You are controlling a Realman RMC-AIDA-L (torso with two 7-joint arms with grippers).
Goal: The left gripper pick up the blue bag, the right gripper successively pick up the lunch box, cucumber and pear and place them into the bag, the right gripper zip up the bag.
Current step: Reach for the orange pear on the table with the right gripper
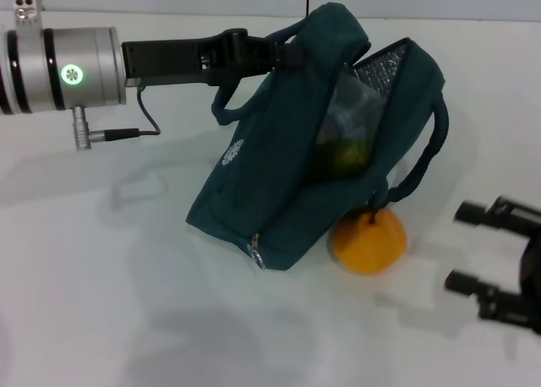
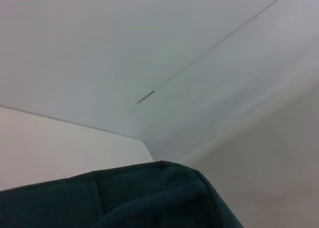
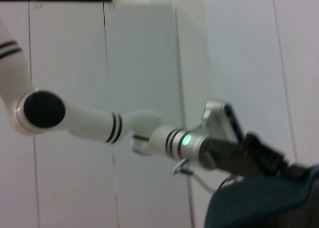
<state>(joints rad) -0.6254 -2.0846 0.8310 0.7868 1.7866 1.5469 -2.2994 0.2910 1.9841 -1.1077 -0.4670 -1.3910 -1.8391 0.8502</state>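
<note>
Head view shows the left gripper (image 1: 283, 53) pinching the blue bag (image 1: 279, 184) by its top edge, tilted and unzipped. Inside sit the lunch box (image 1: 351, 108) and cucumber (image 1: 345, 157). Right gripper (image 1: 482, 248), fingers spread and empty, moves near the pear (image 1: 369, 242), which lies on the table touching the bag; pear and zipping remain.

The bag (image 1: 279, 193), dark teal fabric, sits tilted on the table, its top corner lifted by the left gripper (image 1: 292, 53), whose claw is clamped on the fabric near one loop handle. The mouth gapes open, silver lining showing inside. There's the lunch box (image 1: 351, 108), clear plastic, tucked in the opening, and the cucumber (image 1: 345, 157), dark green, below it inside the bag. The zipper's metal ring pull hangs at the lower front corner. The pear (image 1: 369, 241), yellow-orange with a short stem, rests on the table, touching the bag's base. The right gripper (image 1: 486, 256) hangs near the pear, fingers spread.
</note>
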